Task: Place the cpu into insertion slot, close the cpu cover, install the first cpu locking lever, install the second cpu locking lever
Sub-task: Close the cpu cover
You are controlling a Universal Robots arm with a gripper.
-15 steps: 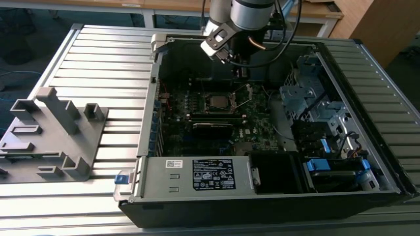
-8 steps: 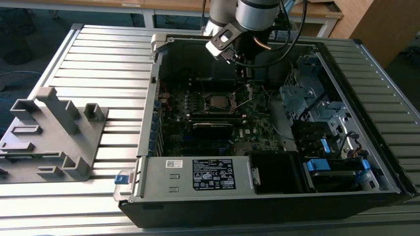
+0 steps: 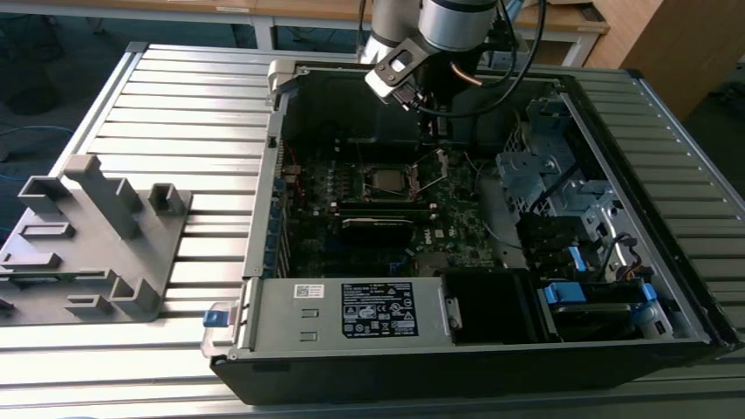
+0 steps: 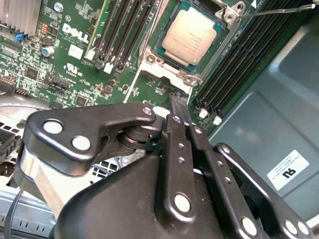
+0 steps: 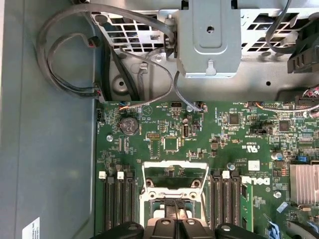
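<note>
The cpu (image 4: pixel 192 35) lies flat in the insertion slot (image 4: pixel 207 62), its dull silver face up. In the exterior view the slot (image 3: pixel 388 179) sits mid-board inside the open computer case. The cpu cover (image 5: pixel 174 165), a silver frame with a square window, stands swung up off the slot, and green board shows through the window. My gripper (image 4: pixel 178 102) is shut, its two black fingers pressed together with nothing seen between them. The tips (image 5: pixel 175 203) hover right at the raised cover's near edge. A thin wire locking lever (image 4: pixel 279 10) sticks out, released, beside the slot.
Black memory slots (image 5: pixel 117 204) flank the socket on both sides. Grey cables (image 5: pixel 65 59) and a metal drive cage (image 5: pixel 209 40) lie beyond the board. A finned heatsink (image 5: pixel 304 184) sits at the board's edge. A grey fixture (image 3: pixel 93 236) stands on the slatted table at the exterior view's left.
</note>
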